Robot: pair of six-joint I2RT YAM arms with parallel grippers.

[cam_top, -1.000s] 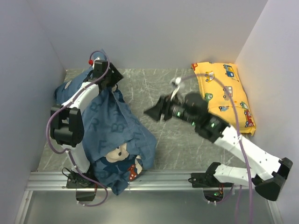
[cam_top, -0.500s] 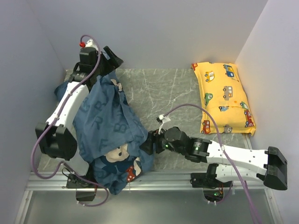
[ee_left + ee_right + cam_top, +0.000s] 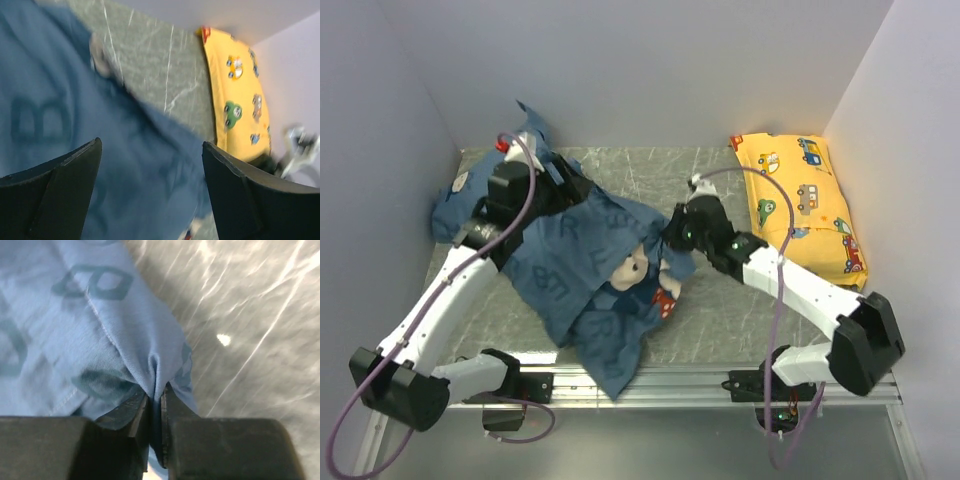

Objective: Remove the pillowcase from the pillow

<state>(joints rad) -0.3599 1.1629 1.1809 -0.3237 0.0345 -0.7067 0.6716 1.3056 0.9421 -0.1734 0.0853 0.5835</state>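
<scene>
The dark blue pillowcase lies crumpled across the table's left and middle, and a cream bear face shows on it. My right gripper is shut on a fold at its right edge, and the pinched fabric shows in the right wrist view between closed jaws. My left gripper is at the back left over the case. In the left wrist view its jaws stand wide open with blue fabric beneath and nothing between them. The white pillow does not show in any view.
A yellow vehicle-print pillow lies along the right wall and also shows in the left wrist view. Grey marbled table top is bare behind the case. Walls close in on the left, back and right.
My left gripper has let go of the raised pillowcase and moved higher. My right gripper has closed on the case's edge and pulled it back and right, so the case lies spread lower.
</scene>
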